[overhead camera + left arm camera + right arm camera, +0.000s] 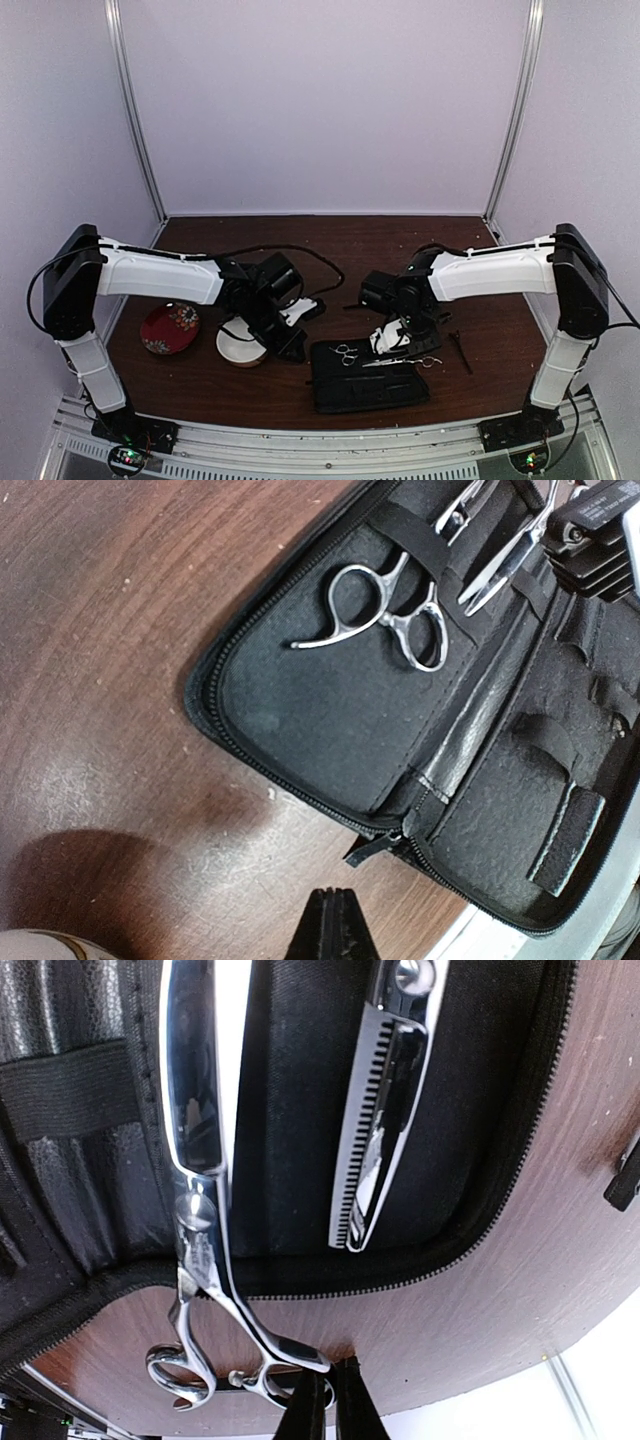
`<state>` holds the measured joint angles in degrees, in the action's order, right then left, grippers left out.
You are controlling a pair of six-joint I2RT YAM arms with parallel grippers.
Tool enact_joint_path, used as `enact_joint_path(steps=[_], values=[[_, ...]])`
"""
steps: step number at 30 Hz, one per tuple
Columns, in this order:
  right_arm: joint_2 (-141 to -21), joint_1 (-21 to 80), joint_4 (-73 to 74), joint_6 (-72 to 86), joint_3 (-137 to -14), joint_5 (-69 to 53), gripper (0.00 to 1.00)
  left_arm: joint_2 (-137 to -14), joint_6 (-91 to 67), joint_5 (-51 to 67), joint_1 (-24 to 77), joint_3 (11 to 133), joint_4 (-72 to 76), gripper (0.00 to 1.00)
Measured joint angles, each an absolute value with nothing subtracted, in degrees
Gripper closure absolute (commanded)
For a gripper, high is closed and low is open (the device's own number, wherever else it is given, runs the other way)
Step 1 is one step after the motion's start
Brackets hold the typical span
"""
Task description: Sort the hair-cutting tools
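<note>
One scissors (392, 622) sits upper centre of the left wrist view, blades slid under a strap (420, 535) of the open pouch (320, 710) so it stays put. The second scissors (195, 1090) is held by a ring at frame left in the right wrist view, rings overhanging the tabletop (520, 1290), not yet strapped. Right end effector (330, 1405) is closed on one of those rings. Left end effector (335, 925) is closed and empty, off the pouch edge. Black stick (460, 350) is right of the pouch, likely next.

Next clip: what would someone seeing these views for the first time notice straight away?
The open black zip case at the near middle of the table stands out, one silver scissors tucked under its elastic strap. A second pair of scissors has its blades over the case and its ring handles out over the wood, held in the shut right gripper.
</note>
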<state>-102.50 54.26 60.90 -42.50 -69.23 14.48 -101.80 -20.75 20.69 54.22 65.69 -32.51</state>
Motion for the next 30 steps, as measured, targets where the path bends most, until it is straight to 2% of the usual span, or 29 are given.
enact_joint_path(steps=[13, 30], values=[[-98.2, 54.0, 60.9, -44.9, -66.0, 17.0, 1.00, -103.2, -20.8, 21.4, 54.2, 65.7, -31.4, 1.00], [-101.4, 53.9, 59.3, -44.9, -66.3, 17.1, 1.00, -103.9, -20.8, 23.3, 54.2, 65.7, -31.0, 1.00]])
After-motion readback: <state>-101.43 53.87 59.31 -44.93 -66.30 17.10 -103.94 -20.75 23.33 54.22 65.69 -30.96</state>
